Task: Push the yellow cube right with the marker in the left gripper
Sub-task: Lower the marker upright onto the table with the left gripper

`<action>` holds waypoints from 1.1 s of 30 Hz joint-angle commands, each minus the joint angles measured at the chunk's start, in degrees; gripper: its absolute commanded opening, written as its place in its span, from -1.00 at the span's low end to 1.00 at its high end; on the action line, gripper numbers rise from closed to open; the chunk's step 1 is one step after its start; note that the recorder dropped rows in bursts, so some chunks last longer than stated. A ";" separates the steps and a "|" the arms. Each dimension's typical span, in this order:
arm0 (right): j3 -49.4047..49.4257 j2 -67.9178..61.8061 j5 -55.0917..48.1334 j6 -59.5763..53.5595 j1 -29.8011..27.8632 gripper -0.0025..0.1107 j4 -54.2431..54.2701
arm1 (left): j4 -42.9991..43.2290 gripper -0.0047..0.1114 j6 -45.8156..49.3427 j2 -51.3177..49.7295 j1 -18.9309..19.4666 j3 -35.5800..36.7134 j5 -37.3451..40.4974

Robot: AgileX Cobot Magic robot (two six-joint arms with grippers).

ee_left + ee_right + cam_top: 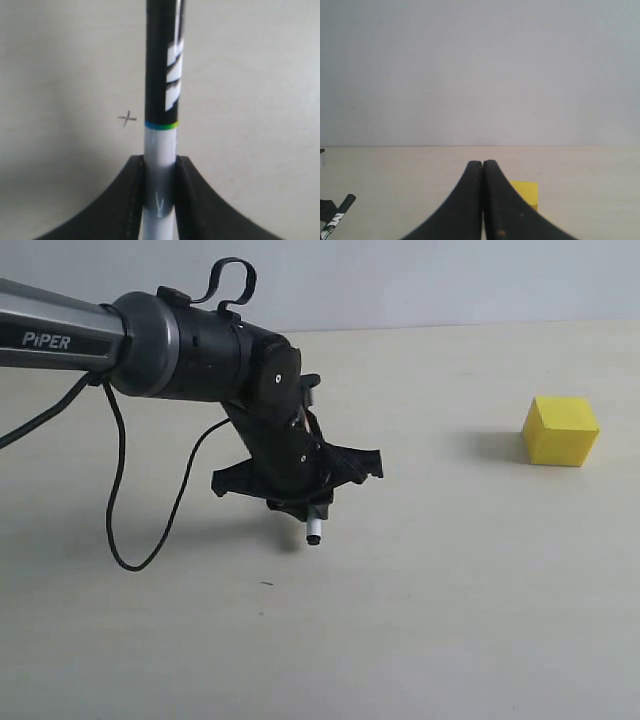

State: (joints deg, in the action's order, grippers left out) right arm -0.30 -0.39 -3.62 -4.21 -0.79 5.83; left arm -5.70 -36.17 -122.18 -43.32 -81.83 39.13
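The yellow cube [560, 430] rests on the table at the right, well apart from the left arm. My left gripper [303, 502] hangs over the table's middle, pointing down, shut on the marker [314, 530], whose white end pokes out just above the surface. In the left wrist view the fingers [192, 192] clamp the white barrel, and the black cap end of the marker [161, 75] reaches on past the gripper [160, 162]. My right gripper [482, 166] is shut with nothing in it; behind it shows part of the cube [526, 192] and, far off, the marker [335, 218].
A black cable [120, 510] droops from the left arm in a loop back up to its wrist. A small pencil cross [128, 118] is drawn on the beige table [450, 620] beside the marker. A pale wall [480, 70] backs the table.
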 commanded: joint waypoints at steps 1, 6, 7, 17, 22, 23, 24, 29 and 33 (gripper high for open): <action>0.30 0.39 0.29 -0.19 -0.20 -0.96 -0.04 | -0.20 -0.92 -0.42 0.17 0.18 0.28 0.66; 0.30 0.39 0.29 -0.19 -0.20 -0.96 -0.04 | -0.32 -0.92 -0.42 -0.89 0.07 0.28 3.60; 0.30 0.39 0.29 -0.19 -0.20 -0.96 -0.04 | -0.21 -0.92 -0.42 -1.01 0.07 0.28 3.60; 0.30 0.39 0.29 -0.19 -0.20 -0.96 -0.04 | -0.22 -0.92 0.64 -1.14 0.07 0.28 3.62; 0.30 0.39 0.29 -0.19 -0.20 -0.96 -0.04 | -0.22 -0.92 1.47 -1.14 0.07 0.28 3.62; 0.30 0.39 0.29 -0.19 -0.20 -0.96 -0.04 | -0.22 -0.92 1.47 -1.14 0.07 0.28 3.62; 0.30 0.39 0.29 -0.19 -0.20 -0.96 -0.04 | -0.22 -0.92 1.47 -1.14 0.07 0.28 3.62; 0.30 0.39 0.29 -0.19 -0.20 -0.96 -0.04 | -0.22 -0.91 1.47 -1.14 0.07 0.28 3.62; 0.30 0.39 0.29 -0.19 -0.20 -0.96 -0.04 | -0.22 -0.73 1.08 -1.14 0.07 0.28 3.51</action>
State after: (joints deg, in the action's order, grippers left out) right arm -0.30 -0.39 -3.62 -4.21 -0.79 5.83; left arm -5.91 -35.01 -123.38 -43.28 -81.72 42.46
